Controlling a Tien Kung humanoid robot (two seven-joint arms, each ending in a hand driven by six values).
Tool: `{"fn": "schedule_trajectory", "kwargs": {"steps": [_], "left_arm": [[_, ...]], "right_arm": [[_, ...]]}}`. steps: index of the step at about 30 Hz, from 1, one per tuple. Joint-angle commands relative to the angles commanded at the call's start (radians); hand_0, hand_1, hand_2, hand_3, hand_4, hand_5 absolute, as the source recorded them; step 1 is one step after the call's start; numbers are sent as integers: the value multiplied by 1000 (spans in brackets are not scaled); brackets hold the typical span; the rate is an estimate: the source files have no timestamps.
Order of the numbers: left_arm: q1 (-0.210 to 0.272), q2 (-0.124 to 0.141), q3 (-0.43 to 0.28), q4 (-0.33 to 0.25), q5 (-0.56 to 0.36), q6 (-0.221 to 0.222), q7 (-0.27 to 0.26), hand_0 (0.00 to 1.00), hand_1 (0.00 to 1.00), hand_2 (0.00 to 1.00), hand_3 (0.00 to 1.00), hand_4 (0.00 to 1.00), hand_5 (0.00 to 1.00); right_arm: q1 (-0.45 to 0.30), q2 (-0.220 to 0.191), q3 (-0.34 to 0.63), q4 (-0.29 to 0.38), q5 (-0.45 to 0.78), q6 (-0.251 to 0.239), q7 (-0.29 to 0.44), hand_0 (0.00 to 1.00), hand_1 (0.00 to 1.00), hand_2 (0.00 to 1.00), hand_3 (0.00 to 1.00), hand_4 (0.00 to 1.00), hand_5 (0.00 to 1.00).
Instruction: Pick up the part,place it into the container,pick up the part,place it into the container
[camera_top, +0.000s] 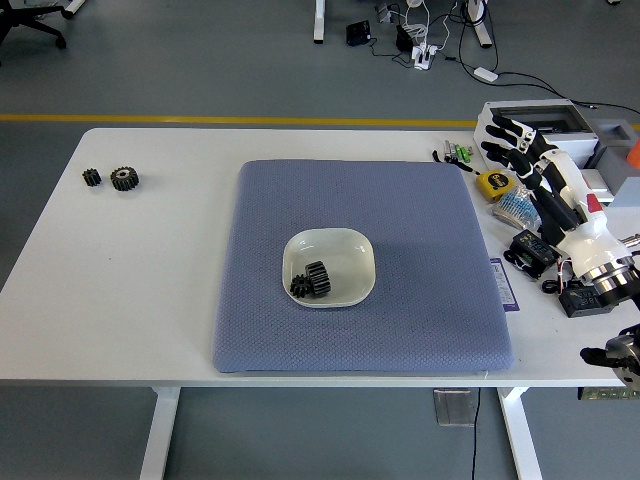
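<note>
Two black gears (312, 279) leaning together in white bowl (356, 250), right hand (528, 160) spread, empty

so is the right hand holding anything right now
Nothing. The right hand hovers at the table's right edge with fingers spread and empty; two gears lie in the white bowl.

The white desk (130, 290) carries a blue-grey mat (420, 300) at its middle, two black gears (111, 178) near its far left corner, and a yellow tape measure (491, 184) among clutter at right.

Grey floor (180, 60) with yellow line (200, 119)
</note>
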Motion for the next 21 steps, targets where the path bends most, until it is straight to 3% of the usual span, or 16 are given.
{"fn": "schedule_trajectory", "kwargs": {"steps": [5, 13, 21], "left_arm": [[-9, 16, 4, 0, -4, 3, 2, 711, 671, 665, 565, 613, 542], [-9, 7, 10, 0, -10, 3, -1, 711, 671, 666, 565, 611, 540], [3, 40, -5, 0, 13, 3, -1, 711, 669, 666, 566, 613, 544]], "right_arm": [[26, 11, 9, -8, -17, -11, 5, 863, 825, 870, 870, 998, 818], [26, 20, 43, -15, -33, -24, 16, 861, 825, 872, 869, 998, 804], [26, 42, 46, -40, -48, -40, 26, 862, 825, 874, 876, 998, 786]]}}
